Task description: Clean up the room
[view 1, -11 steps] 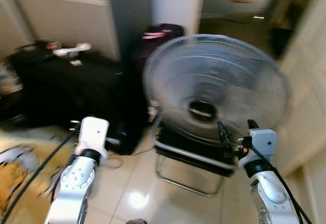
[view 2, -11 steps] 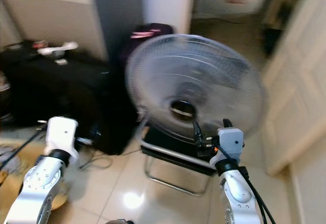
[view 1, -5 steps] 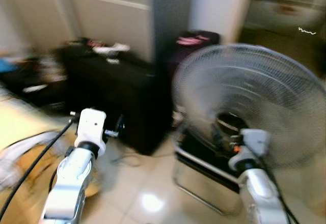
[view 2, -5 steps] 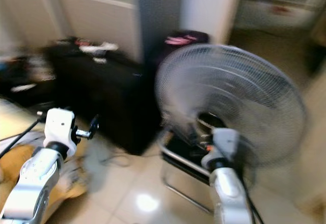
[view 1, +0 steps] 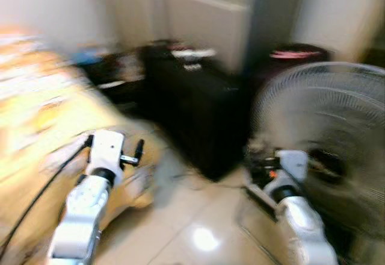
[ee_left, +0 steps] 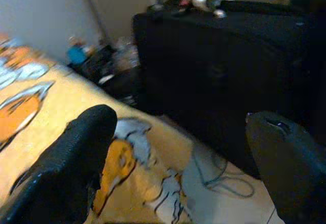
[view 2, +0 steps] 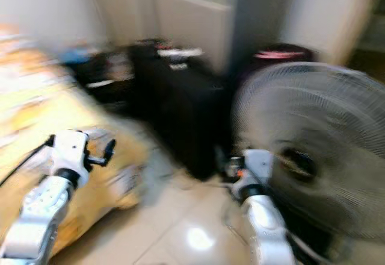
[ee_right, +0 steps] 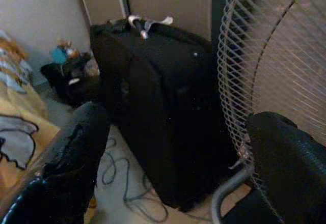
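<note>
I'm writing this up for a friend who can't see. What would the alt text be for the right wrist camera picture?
Two black fingers of the robot's right gripper, spread apart and holding nothing, frame a tall black suitcase on a pale tiled floor. A wire fan grille stands close beside it, loose cables lie at its foot, and a yellow patterned cloth lies off to one side.

A glossy tiled floor (view 1: 198,241) is observed. A black suitcase (ee_right: 163,112) stands on it; cables (ee_right: 122,183) are coiled at its foot.
</note>
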Robot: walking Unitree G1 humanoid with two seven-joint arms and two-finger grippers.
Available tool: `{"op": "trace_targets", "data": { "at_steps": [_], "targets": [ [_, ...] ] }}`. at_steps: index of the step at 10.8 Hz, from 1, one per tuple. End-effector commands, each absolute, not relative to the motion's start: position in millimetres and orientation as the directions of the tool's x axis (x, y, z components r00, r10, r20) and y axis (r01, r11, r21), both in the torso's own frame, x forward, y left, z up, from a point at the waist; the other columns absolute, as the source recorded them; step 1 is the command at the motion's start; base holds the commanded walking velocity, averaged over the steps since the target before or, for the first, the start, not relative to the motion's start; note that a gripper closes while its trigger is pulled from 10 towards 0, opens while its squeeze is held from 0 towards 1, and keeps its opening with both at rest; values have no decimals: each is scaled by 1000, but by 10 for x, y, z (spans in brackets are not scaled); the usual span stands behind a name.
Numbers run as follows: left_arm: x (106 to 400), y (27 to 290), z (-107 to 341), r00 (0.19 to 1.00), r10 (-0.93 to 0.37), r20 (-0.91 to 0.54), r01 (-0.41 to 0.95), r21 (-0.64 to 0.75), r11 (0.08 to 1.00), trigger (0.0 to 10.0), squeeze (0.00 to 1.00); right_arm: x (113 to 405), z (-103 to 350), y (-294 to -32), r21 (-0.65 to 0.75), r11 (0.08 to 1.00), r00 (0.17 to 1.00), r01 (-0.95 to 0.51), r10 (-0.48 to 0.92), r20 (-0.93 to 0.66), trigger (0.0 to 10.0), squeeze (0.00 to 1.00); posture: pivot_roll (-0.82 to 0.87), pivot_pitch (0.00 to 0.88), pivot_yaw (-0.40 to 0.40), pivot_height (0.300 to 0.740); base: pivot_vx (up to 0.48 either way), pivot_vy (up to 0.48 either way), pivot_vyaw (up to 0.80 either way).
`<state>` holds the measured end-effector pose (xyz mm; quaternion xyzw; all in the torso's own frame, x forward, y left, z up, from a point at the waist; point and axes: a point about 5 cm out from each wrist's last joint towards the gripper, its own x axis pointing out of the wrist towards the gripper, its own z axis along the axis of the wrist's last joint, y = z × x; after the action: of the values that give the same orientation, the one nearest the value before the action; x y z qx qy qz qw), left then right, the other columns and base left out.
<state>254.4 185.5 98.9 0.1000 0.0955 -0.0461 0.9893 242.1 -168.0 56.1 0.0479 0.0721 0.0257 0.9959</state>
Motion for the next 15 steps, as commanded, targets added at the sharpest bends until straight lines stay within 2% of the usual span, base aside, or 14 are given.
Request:
{"op": "trace_targets", "data": {
  "at_steps": [1,4,5,6,9,10,15],
  "targets": [
    [2548,1876,1002,980,-55,-192,94,200,975,10000,0,2434,590,-1688,111,993,991,-33,47,-127,10000,1000,-108,0,26,740,0,0,800],
    [2556,1863,1054,982,-64,-176,96,179,979,10000,0,2364,519,-1675,137,991,987,-3,25,-161,10000,1000,-91,0,8,740,0,0,800],
    [2557,1858,1066,982,-69,-177,105,201,974,10000,0,2383,551,-1617,166,986,988,-17,43,-150,10000,1000,-64,0,13,740,0,281,0],
    [2555,1867,1063,981,-59,-184,98,212,972,10000,0,2413,546,-1598,120,993,986,-6,26,-167,10000,1000,-75,0,12,740,0,240,0],
    [2509,1877,1042,976,-68,-207,115,228,967,10000,0,2386,527,-1627,54,999,980,-4,14,-198,10000,1000,-56,0,-3,740,0,242,0],
    [2482,1871,1033,975,-67,-212,116,227,967,10000,0,2363,498,-1692,47,998,974,36,-25,-223,10000,1000,-65,0,-2,740,0,251,0],
    [2470,1838,1017,973,-76,-218,125,218,968,10000,0,2358,507,-1696,36,999,973,26,-17,-230,10000,1000,-72,0,-4,740,0,256,0]
  ]
}}
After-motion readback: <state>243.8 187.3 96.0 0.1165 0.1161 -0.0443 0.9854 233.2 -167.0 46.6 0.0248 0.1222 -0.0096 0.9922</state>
